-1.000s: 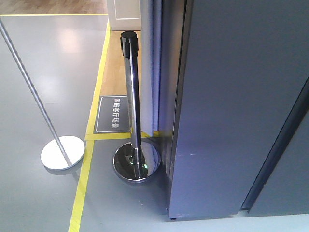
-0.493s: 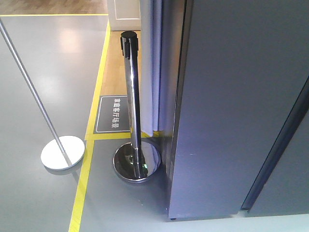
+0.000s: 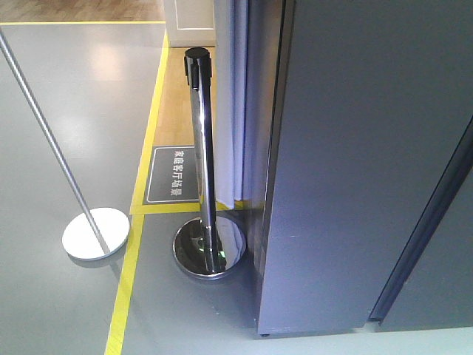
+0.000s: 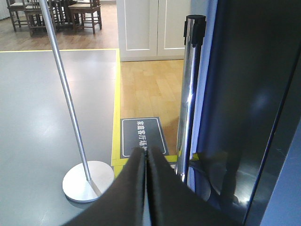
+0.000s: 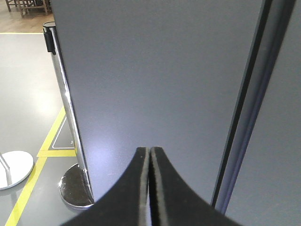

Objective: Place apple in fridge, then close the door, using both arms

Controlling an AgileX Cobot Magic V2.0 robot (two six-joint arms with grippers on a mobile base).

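Grey floor, yellow tape line, chrome stanchion, dark grey door

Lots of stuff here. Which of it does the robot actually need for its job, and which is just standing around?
For the job: door, left gripper, right gripper, both shut and empty. The apple is not in view.

Just standing around: chrome post, thin pole on its white base, floor sign, yellow floor tape, chairs, white cabinet.

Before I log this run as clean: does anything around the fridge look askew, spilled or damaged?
Nothing stands out. The door looks shut, the chrome stanchion stands upright beside it, and the floor shows no spill. The apple is not in view.
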